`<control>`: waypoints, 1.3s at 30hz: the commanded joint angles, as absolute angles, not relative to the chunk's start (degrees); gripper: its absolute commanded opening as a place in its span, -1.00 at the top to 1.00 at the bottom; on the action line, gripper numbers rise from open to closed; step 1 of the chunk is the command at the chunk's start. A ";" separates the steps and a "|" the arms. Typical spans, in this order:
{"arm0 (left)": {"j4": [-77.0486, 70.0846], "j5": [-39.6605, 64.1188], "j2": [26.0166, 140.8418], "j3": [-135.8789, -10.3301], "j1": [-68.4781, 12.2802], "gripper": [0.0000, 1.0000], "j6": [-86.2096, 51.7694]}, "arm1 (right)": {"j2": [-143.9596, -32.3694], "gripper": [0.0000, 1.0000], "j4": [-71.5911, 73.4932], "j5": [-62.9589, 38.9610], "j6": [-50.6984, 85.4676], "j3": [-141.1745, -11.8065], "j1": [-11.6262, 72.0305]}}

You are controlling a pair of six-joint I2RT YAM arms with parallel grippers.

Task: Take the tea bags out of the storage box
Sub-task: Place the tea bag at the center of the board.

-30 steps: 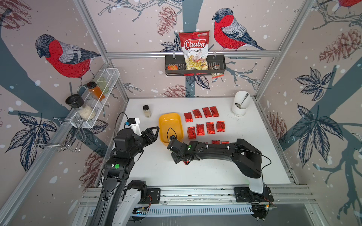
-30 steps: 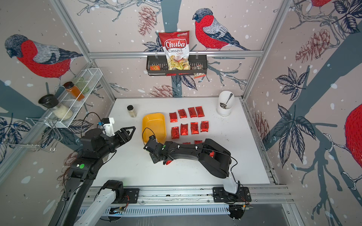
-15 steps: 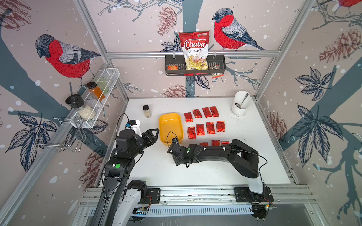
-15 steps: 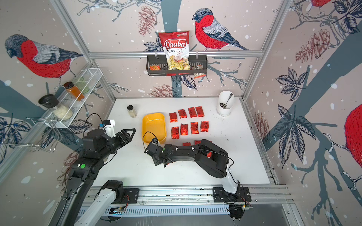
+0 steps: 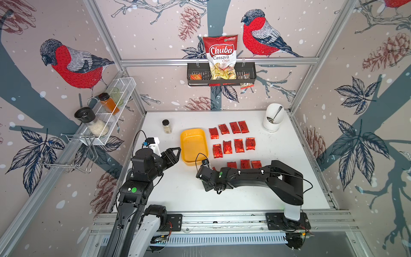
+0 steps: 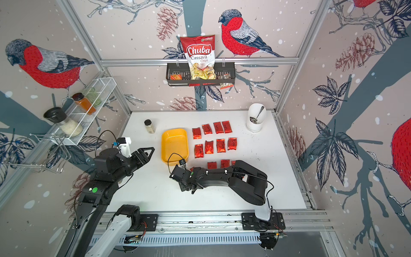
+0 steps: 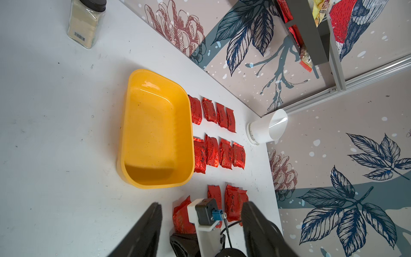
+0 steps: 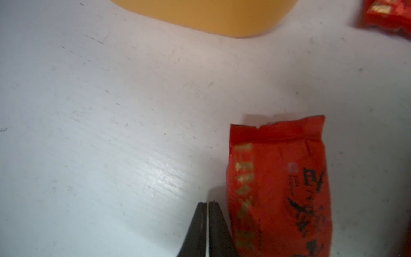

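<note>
At the lower middle of both top views the right arm [image 5: 255,175] reaches in low over the white table [image 5: 278,195]. Its wrist view shows the right gripper [image 8: 206,203] with jaws pressed together on nothing, the tips just beside a red tea bag [image 8: 280,182] that lies flat and free on the table. A little farther, at centre left, the left gripper [image 5: 175,155] hovers near the storage box [image 5: 193,145], its jaws spread and empty. The yellow box is bare inside. To its right the other tea bags [image 5: 233,145] lie on the table in three rows, the nearest row partly hidden under the right arm and the farthest toward the upper middle. I judge the emptying done, with the last sachet already out. The next move calls for opening the right gripper beside that sachet and keeping the right arm at work among the sachets.
</note>
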State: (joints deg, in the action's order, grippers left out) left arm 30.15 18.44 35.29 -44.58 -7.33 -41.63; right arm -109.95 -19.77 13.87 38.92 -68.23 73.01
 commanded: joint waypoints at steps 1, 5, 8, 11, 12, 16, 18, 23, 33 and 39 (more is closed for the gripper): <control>28.57 19.32 35.16 -44.12 -7.29 -0.24 -41.70 | -109.92 0.75 -18.98 15.55 39.61 -68.52 72.88; 28.23 19.60 34.84 -43.38 -7.29 -0.23 -41.97 | -110.61 0.75 -18.39 15.56 40.08 -68.75 71.36; 28.13 19.91 34.62 -42.83 -7.29 -0.24 -42.15 | -111.09 0.75 -17.77 15.29 40.51 -68.80 69.95; 28.21 19.97 34.39 -42.36 -7.29 -0.24 -42.19 | -111.35 0.74 -17.23 15.12 40.60 -69.06 68.85; 28.29 20.00 34.29 -42.15 -7.29 -0.23 -42.19 | -111.52 0.74 -17.38 15.12 40.65 -69.29 68.54; 28.21 20.07 34.09 -41.75 -7.29 -0.24 -42.32 | -111.63 0.74 -18.10 15.47 41.21 -69.33 67.38; 27.97 20.05 34.24 -41.57 -7.29 -0.24 -42.38 | -111.29 0.73 -17.64 15.03 41.22 -68.92 66.89; 26.85 20.01 35.60 -42.13 -7.29 -0.24 -42.42 | -109.73 0.63 -16.67 15.19 40.04 -69.25 66.97; 24.25 10.28 45.05 -52.03 -7.29 -0.38 -35.75 | -88.74 -0.19 -15.45 27.88 36.21 -65.86 65.10; 9.72 -0.57 45.22 -50.09 -7.29 -0.97 -28.16 | -70.26 -0.98 -4.30 40.02 28.61 -58.15 56.67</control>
State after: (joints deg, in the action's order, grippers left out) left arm 20.64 5.69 46.02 -52.03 -7.33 -33.71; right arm -75.31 -12.16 32.05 34.85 -61.04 60.12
